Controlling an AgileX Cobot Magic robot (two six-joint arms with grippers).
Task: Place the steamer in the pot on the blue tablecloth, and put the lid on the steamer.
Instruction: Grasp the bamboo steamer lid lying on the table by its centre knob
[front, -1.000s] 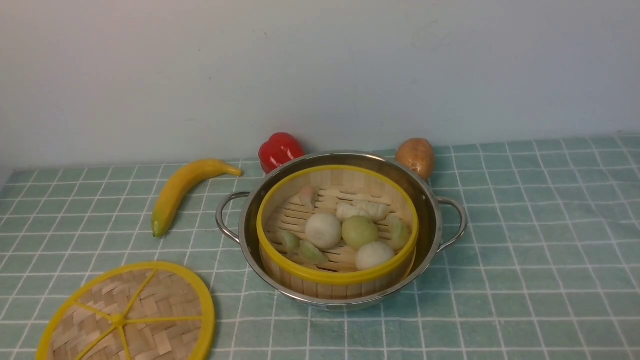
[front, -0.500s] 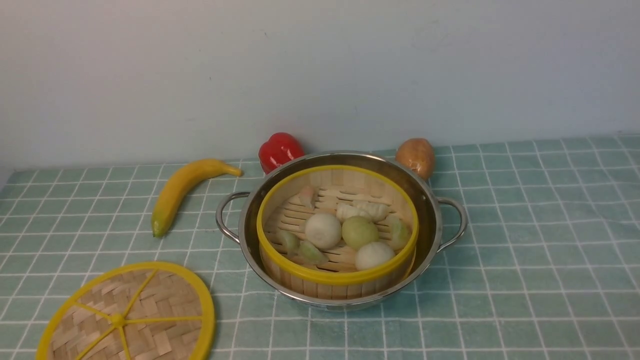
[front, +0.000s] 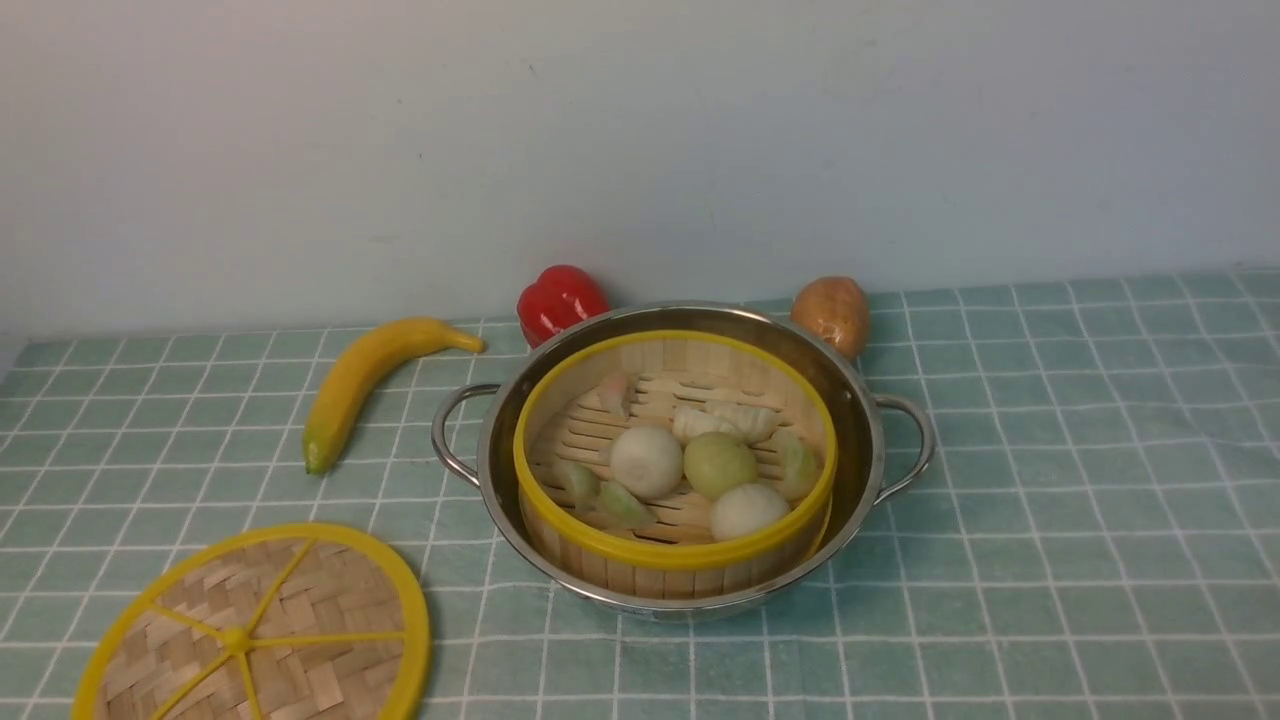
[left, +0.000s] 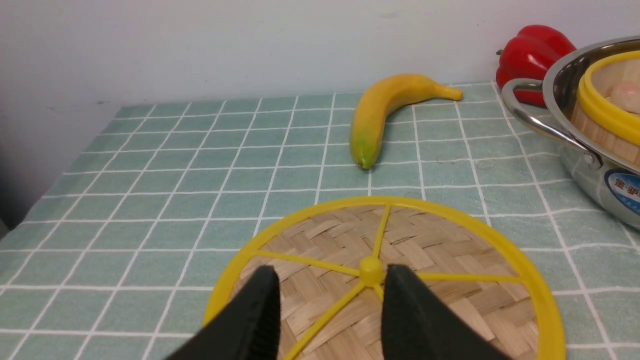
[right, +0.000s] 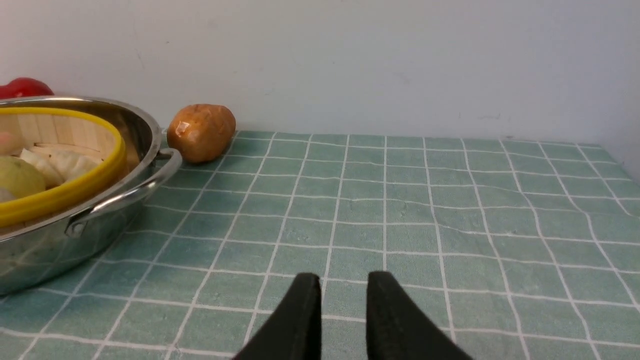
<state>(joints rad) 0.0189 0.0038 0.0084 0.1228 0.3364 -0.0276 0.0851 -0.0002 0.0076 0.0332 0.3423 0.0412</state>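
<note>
The blue tablecloth (front: 1050, 450) is carrying everything. The pot (front: 852, 430) is sitting mid-cloth with the steamer (front: 672, 553) already resting inside it, so the first step looks done and the lid step is starting. The lid (front: 250, 630) is lying flat on the cloth at the front left, apart from the pot. The left gripper (left: 330, 280) is hovering at the lid, jaws parted and grasping nothing. Next it needs to reach down to the lid, close and lift. The right gripper (right: 340, 285) is hanging over bare cloth, jaws slightly parted and empty.
</note>
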